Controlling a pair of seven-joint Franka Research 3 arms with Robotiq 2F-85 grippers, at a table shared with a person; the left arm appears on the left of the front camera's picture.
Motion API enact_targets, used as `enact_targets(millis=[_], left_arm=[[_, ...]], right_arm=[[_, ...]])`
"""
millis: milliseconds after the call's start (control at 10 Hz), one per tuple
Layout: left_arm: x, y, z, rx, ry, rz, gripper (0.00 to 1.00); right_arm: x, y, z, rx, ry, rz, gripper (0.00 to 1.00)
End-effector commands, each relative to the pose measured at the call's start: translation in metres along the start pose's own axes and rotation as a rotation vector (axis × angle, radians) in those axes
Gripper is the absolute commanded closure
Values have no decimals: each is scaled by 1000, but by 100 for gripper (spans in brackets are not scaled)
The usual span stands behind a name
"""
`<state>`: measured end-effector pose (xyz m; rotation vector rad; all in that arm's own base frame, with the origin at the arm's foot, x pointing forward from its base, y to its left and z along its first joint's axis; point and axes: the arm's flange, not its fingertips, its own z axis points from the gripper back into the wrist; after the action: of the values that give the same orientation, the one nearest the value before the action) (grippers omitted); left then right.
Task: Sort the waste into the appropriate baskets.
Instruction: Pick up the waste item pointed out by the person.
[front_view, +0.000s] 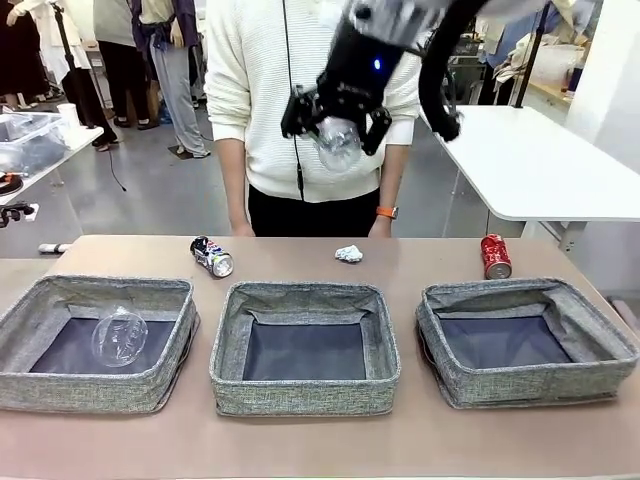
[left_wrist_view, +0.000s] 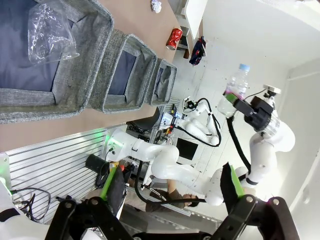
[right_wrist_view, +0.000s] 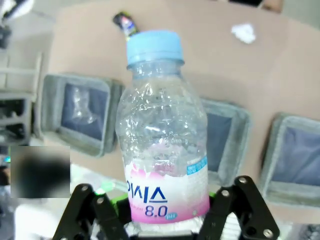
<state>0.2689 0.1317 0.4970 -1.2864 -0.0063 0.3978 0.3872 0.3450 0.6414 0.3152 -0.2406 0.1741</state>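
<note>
Cup (front_view: 120, 338) lies in the left of 3 baskets (front_view: 305, 292). Left gripper (left_wrist_view: 170, 187) is spread and empty. Bottle (front_view: 338, 143) is clamped at its base between the right gripper's (front_view: 337, 122) fingers, high over the table (front_view: 420, 260) and well clear of the baskets.

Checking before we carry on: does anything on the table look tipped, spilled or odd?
The printed can lies on its side behind the left basket, and the clear cup lies tipped inside that basket. No spill shows.
</note>
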Motion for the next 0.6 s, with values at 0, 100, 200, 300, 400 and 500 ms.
enact_targets(millis=[0, 100, 200, 300, 400, 500], left_arm=[[-2, -3, 0, -15, 5, -2, 0], [-2, -3, 0, -15, 5, -2, 0], [-2, -3, 0, -15, 5, -2, 0], [-2, -3, 0, -15, 5, -2, 0], [-2, -3, 0, -15, 5, -2, 0], [-2, -3, 0, -15, 5, -2, 0]], right_arm=[[22, 14, 19, -88, -10, 22, 100], [26, 17, 28, -106, -16, 21, 100], [28, 21, 39, -103, -34, 26, 100], [31, 28, 51, -92, -40, 34, 100], [33, 33, 62, -92, -44, 21, 100], [35, 40, 72, -88, -41, 10, 100]])
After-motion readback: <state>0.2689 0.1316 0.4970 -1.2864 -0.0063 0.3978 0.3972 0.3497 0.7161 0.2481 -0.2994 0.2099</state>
